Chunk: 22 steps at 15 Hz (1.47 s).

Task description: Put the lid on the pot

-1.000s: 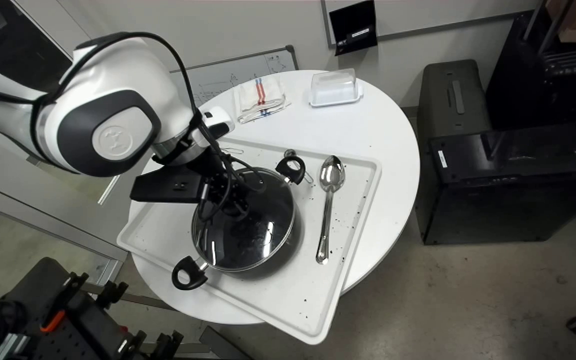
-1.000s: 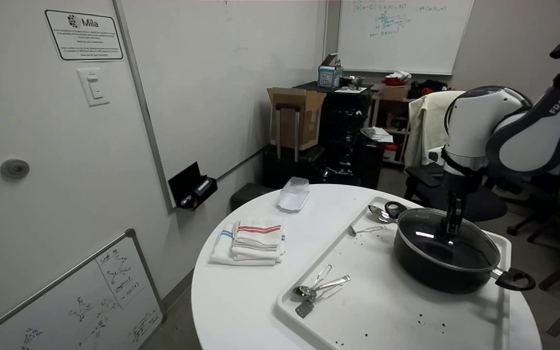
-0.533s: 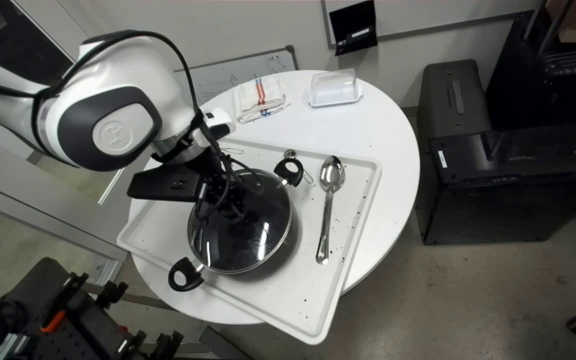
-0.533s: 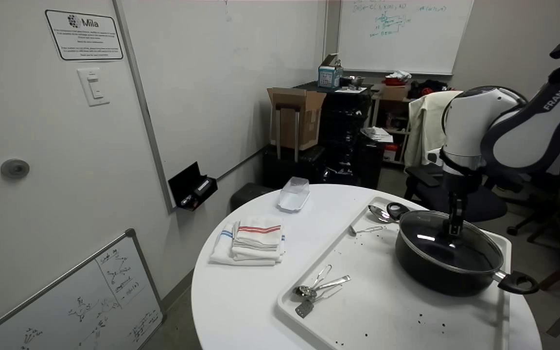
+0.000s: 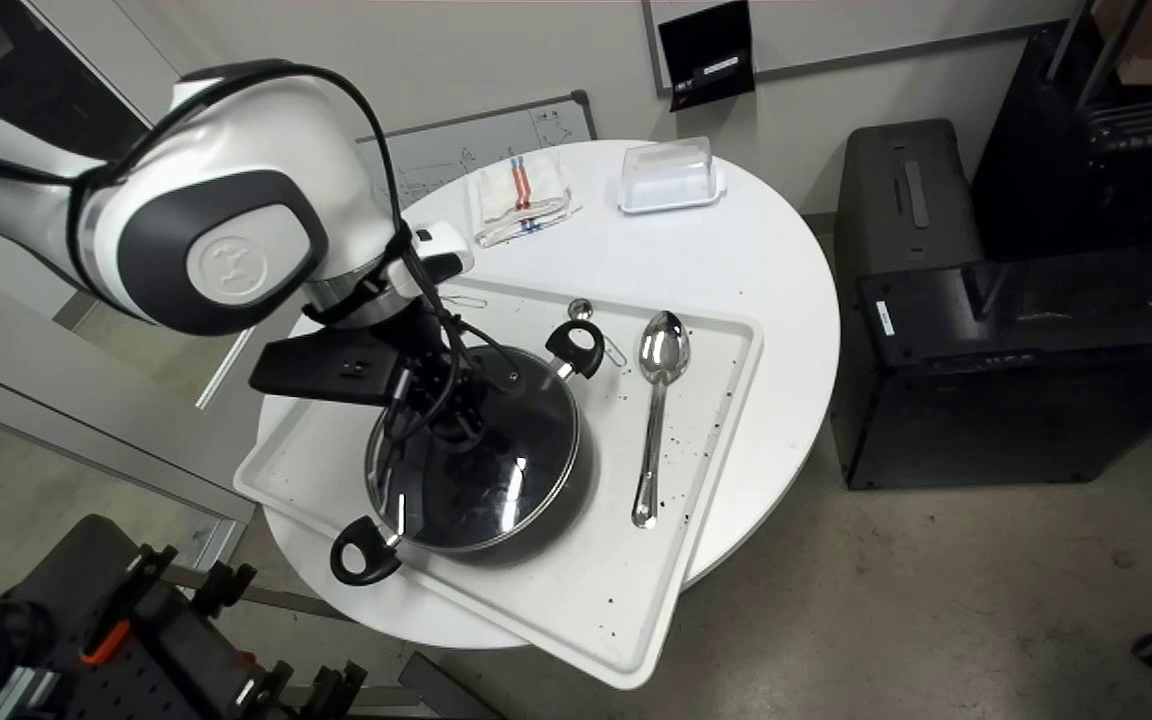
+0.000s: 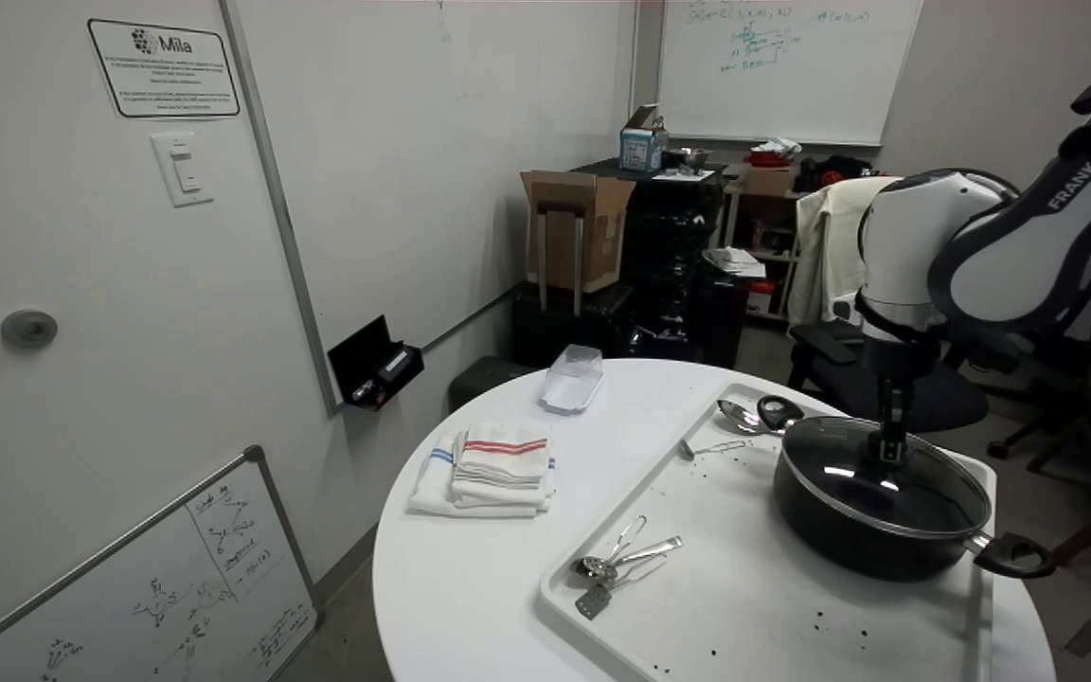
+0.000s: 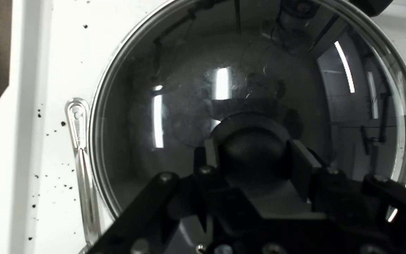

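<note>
Pot [image 6: 858, 547] and lid [image 6: 891, 497] had just slid together a little way along the tray [image 6: 744, 578], widening the gap between the pot and the large spoon [image 5: 655, 415] beside it. Our jaws moved with them, clenched on the lid's knob [image 7: 254, 151] above the pot's middle. The lid lay on the pot, rims matching where we could see, so we judged it seated; what remained was letting go without dragging the pot farther.
</note>
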Tool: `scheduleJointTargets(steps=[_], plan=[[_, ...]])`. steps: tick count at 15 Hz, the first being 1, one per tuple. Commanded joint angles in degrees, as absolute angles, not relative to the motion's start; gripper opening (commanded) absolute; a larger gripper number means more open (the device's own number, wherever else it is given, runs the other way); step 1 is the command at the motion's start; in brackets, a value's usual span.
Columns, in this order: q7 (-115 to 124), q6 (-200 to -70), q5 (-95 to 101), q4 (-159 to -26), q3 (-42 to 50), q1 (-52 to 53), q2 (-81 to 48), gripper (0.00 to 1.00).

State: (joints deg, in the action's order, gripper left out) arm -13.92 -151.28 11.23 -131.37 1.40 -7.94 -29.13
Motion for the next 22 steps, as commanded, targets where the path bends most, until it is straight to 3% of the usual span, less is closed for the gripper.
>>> scheduleJointTargets(steps=[1,12,13,14,15,19,22], plan=[[-13.7,-151.5,10.4,-130.7,2.1,-7.6,-29.5,0.25],[-9.5,-156.0,15.4,-131.9,6.8,-2.7,-29.5,0.25],[-9.1,-156.4,16.0,-132.0,7.2,-2.4,-29.7,0.29],[-8.6,-156.8,16.7,-132.1,7.8,-1.8,-29.8,0.75],[-8.5,-156.6,17.0,-132.3,7.9,-1.6,-29.5,0.76],[-9.0,-156.7,17.4,-132.9,7.8,-1.7,-28.7,0.99],[-9.8,-156.4,17.0,-133.7,7.3,-2.2,-27.2,1.0]])
